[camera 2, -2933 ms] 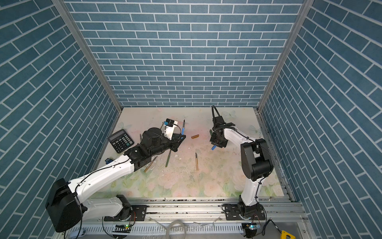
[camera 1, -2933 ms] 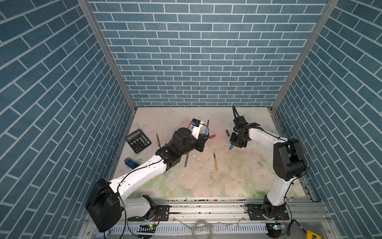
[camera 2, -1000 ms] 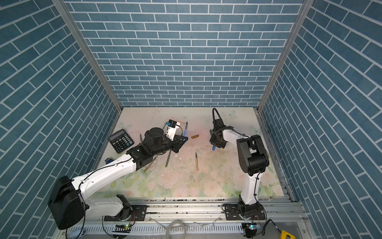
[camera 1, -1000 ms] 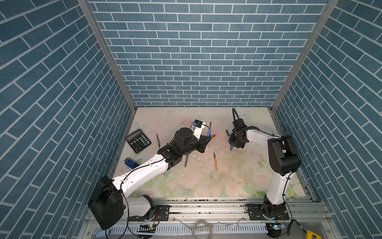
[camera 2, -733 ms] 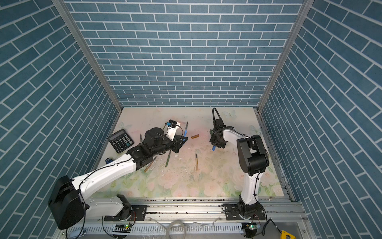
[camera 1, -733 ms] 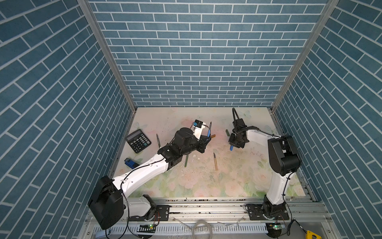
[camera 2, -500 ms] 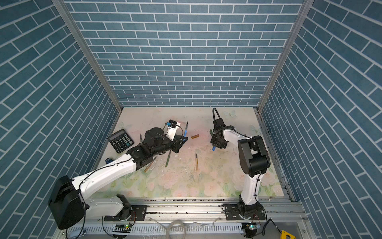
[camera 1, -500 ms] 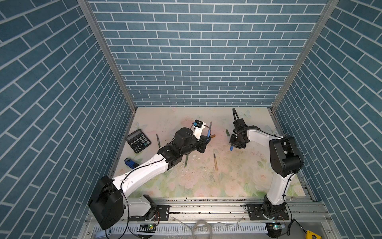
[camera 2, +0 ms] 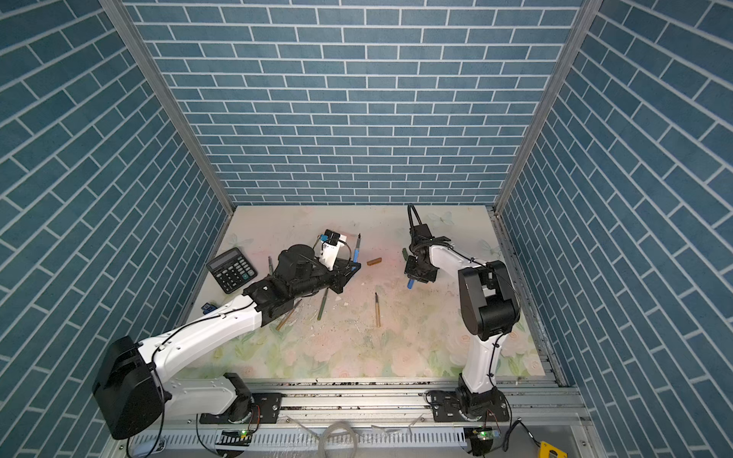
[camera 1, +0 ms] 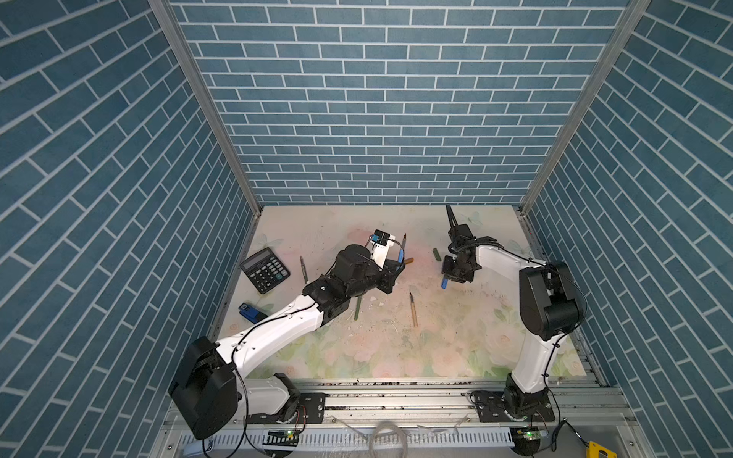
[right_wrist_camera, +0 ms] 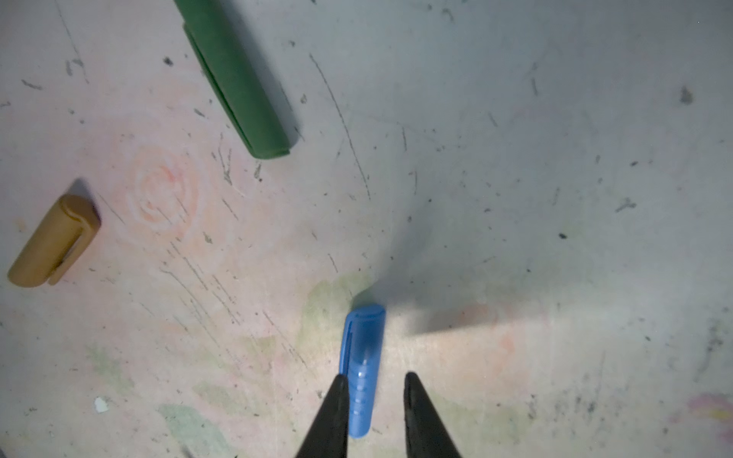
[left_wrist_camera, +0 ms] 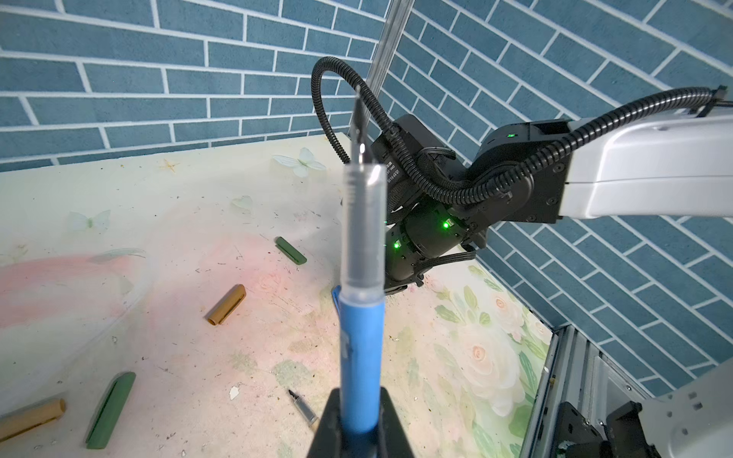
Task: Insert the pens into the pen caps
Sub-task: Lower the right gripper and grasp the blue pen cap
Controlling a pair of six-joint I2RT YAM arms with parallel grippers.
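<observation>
My left gripper (left_wrist_camera: 359,393) is shut on the lower body of a blue pen (left_wrist_camera: 361,349). The pen stands upright over the mat with its dark tip up, and it shows in both top views (camera 1: 401,250) (camera 2: 357,250). My right gripper (right_wrist_camera: 373,377) points down at the mat with its jaws a little apart, astride a blue pen cap (right_wrist_camera: 363,341) lying flat. One finger touches the cap's side and a gap shows at the other finger. In a top view the cap (camera 1: 445,282) pokes out below the right gripper (camera 1: 452,275).
On the floral mat lie a dark green cap (camera 1: 436,254) and a tan cap (camera 1: 408,260) between the arms. A tan pen (camera 1: 413,310), a green pen (camera 1: 358,307) and another pen (camera 1: 303,269) lie nearer the left arm. A calculator (camera 1: 265,269) sits by the left wall.
The right gripper stays low over the blue cap while its arm's elbow has shifted a little. The left gripper keeps the blue pen upright in nearly the same place.
</observation>
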